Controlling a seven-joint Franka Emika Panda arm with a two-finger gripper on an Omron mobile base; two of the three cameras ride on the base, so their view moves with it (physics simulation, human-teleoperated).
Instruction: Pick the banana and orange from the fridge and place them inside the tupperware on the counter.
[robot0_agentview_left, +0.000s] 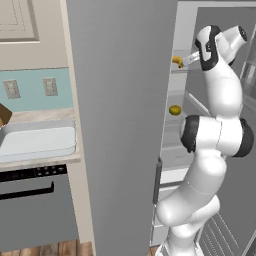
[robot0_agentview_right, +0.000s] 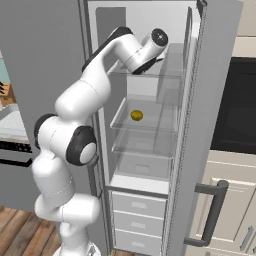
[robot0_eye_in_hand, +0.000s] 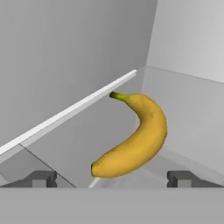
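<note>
1. Step in hand: approach to the banana (robot0_eye_in_hand: 135, 138), first of two fruits. Pincer (robot0_eye_in_hand: 112, 178) was inside the fridge (robot0_agentview_right: 200, 100) at upper-shelf level, released, jaws spread wide, nothing between them.
2. Banana lay on the shelf just ahead of the pincer, centred betw. the two tips, stem end pointing away, blunt end nearest. No contact yet.
3. Orange (robot0_agentview_right: 136, 115) sat on the shelf below the pincer, untouched.
4. Tupperware (robot0_agentview_left: 37, 141) sat on the worktop (robot0_agentview_left: 35, 162), well off to the pincer's left, outside the fridge; no fruit visible in it.
5. Next move, in my judgement: advance a little further, straddle the banana's mid-body, clench, then lift clear of the shelf lip before withdrawing.
</note>
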